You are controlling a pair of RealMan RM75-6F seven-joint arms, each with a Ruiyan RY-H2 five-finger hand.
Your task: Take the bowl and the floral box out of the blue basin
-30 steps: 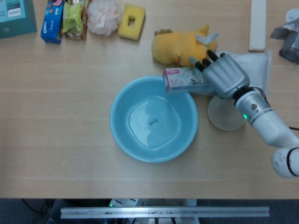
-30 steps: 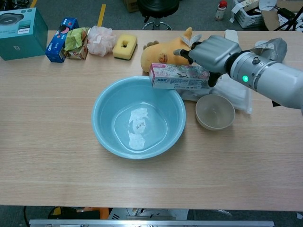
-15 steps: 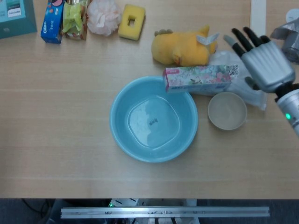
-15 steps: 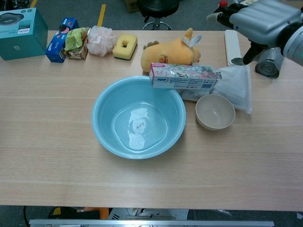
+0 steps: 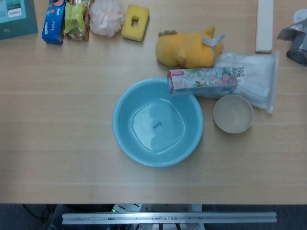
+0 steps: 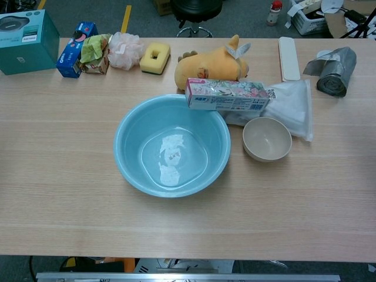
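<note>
My blue basin sits on the bench; the floral box rests across its two o'clock rim, the bowl just at three o'clock.

No arm, no hand visible in either view.

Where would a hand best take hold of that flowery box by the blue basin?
Probably from above, fingers across the long narrow sides of the floral box near its middle. It lies flat, one end overlapping the blue basin rim, the other on the white bag. The bowl and yellow plush crowd its sides, so coming from above looks clearest.
</note>
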